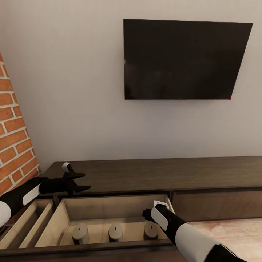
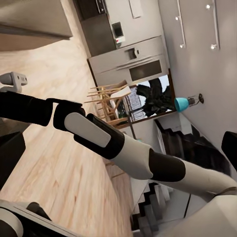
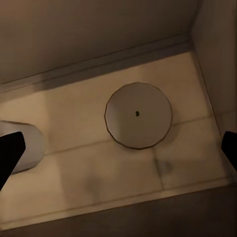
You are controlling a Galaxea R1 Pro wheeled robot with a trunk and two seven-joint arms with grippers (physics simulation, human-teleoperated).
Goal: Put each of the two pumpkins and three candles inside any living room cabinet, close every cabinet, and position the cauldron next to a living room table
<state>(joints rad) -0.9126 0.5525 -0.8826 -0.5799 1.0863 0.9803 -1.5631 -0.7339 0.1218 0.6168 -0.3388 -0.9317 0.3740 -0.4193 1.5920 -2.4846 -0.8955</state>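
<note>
The long dark-brown cabinet stands against the wall with one drawer pulled out, pale inside. Three beige candles stand upright in a row on its floor: left, middle and right. My right gripper hangs open just above the right candle, fingers spread wide and apart from it; the middle candle is beside it. My left gripper is open and empty over the cabinet top's left end. The pumpkins, the cauldron and the table are out of view.
The open drawer has narrow divided compartments at its left. A brick wall stands at the left, a black TV hangs above the cabinet, and wooden floor shows at the right. My right arm crosses the left wrist view.
</note>
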